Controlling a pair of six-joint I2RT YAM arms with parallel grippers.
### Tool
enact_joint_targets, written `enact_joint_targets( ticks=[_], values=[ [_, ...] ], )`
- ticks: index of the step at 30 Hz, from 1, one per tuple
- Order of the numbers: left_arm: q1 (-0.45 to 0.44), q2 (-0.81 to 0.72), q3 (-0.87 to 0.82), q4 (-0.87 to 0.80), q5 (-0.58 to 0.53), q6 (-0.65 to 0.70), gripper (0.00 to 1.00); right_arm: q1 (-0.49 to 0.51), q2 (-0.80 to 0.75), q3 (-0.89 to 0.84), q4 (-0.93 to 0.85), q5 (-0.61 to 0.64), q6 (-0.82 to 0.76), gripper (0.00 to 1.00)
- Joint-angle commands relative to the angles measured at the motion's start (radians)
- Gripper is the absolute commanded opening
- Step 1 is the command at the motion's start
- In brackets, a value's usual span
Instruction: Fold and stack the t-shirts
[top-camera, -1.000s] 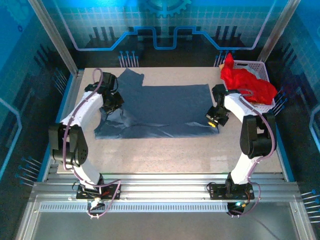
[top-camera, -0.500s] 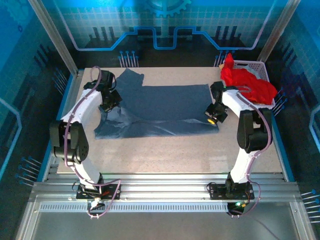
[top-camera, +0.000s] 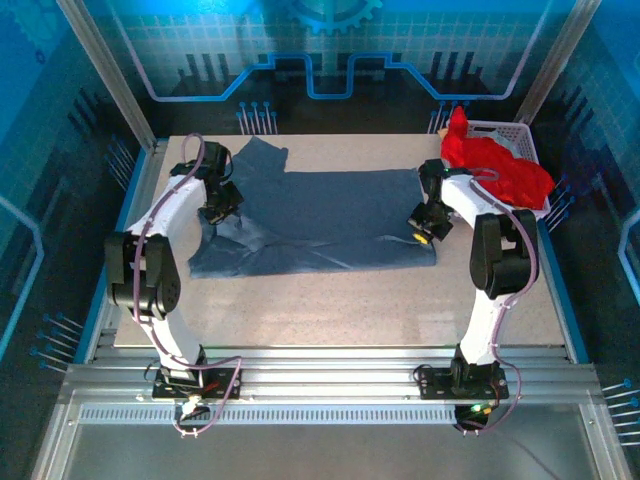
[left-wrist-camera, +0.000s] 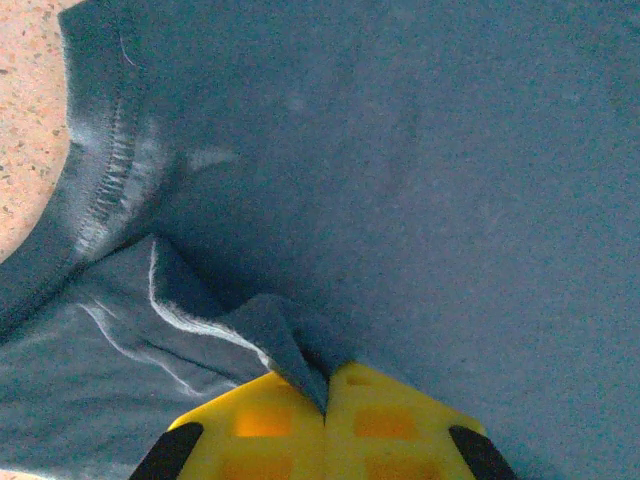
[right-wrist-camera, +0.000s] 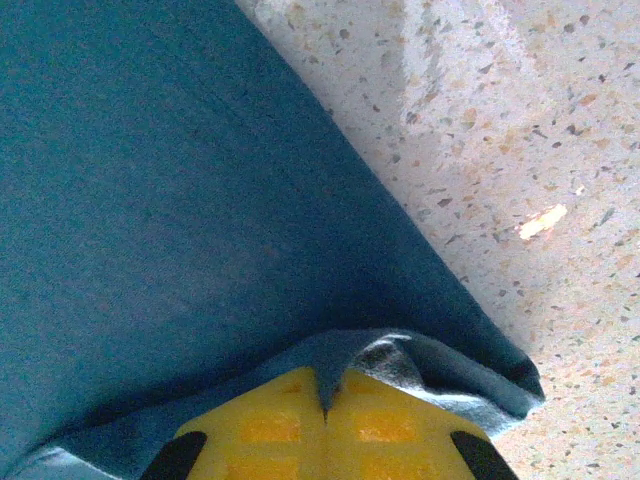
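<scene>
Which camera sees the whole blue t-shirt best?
The top external view: the whole blue t-shirt lies spread on the table. Wrist views give close-ups of folds pinched by the left gripper and right gripper.

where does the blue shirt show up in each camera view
Top external: the blue shirt lies spread mid-way across the speckled table, between the arms.
Left wrist: it runs from the right edge to the left, a fold pinched in the left end effector.
Right wrist: it covers the left side, its corner pinched in the right end effector.
Shared landmark: the speckled table, bare top left and right.
</scene>
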Motion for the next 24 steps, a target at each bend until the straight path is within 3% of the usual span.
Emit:
enact_joint_targets(
  ticks=[1, 13, 15, 16, 18, 19, 21, 24],
  values=[
    [0.013, 0.014, 0.029, -0.016, -0.019, -0.012, 0.0, -0.019, 0.02, 0.024, -0.008, 0.028, 0.026, 0.0],
    [0.019, 0.053, 0.052, -0.004, 0.008, -0.01, 0.0, -0.032, 0.056, 0.055, 0.006, 0.028, 0.022, 0.0],
    [0.026, 0.061, 0.054, 0.034, 0.074, 0.005, 0.0, -0.037, 0.055, 0.054, 0.02, 0.021, 0.012, 0.13],
    [0.03, 0.063, 0.054, 0.064, 0.119, 0.019, 0.11, -0.037, 0.046, 0.052, 0.038, 0.017, -0.002, 0.2],
    [0.032, 0.065, 0.073, 0.065, 0.145, 0.029, 0.48, -0.038, 0.023, 0.051, 0.064, 0.0, -0.037, 0.32],
    [0.031, 0.063, 0.092, 0.033, 0.13, 0.027, 0.58, -0.039, 0.006, 0.055, 0.067, -0.007, -0.056, 0.38],
    [0.034, 0.044, 0.11, -0.039, 0.084, 0.019, 0.67, -0.04, -0.045, 0.041, 0.082, -0.019, -0.077, 0.51],
    [0.054, -0.051, 0.02, -0.062, 0.067, -0.046, 0.68, -0.041, -0.124, 0.003, 0.079, -0.023, -0.108, 0.63]
  ],
)
